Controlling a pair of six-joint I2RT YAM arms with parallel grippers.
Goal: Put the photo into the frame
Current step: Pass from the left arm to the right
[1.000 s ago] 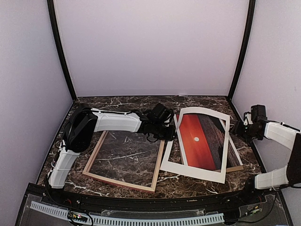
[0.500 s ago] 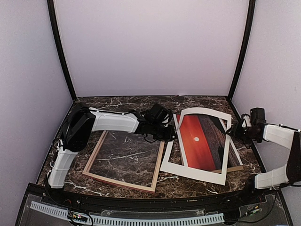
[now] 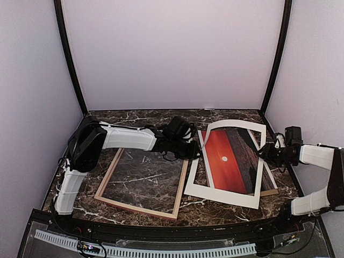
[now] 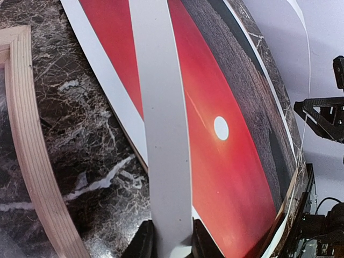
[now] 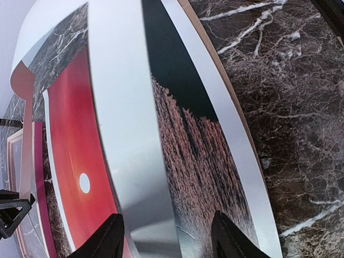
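Step in hand, as I read it: get the white mat board (image 3: 223, 198) off the photo (image 3: 223, 161) so the print can go to the frame (image 3: 137, 208)

Left claw (image 4: 172, 244) is clamped on the mat's left rail, and the strip runs straight out from between its fingers. The photo lies flat just right of and below that claw, its sun showing through the cut-out, on a brown backing board (image 3: 269, 192)

Right claw (image 5: 169, 236) has its jaws spread with the mat's right rail passing between them. It looks unclamped, but the wrist view is too close to say if a finger touches the rail

The frame lies pale side up on the table (image 3: 134, 121), left of and nearer than the left claw, well apart from the right claw. Its right rail is just beside the mat's near left corner

To do it well:
- close the right claw on the rail before lifting
- raise both sides evenly; the mat already bows up at the far end, so a lopsided pull could crease it or drag the print

Edges and room:
- the mat's near rail lies low, past the print's near edge, so clear it upward first
- bare table lies beyond the left claw toward the back wall
- right of the right claw the table edge and side wall are near, so there is little room there
- don't park the mat over the frame opening
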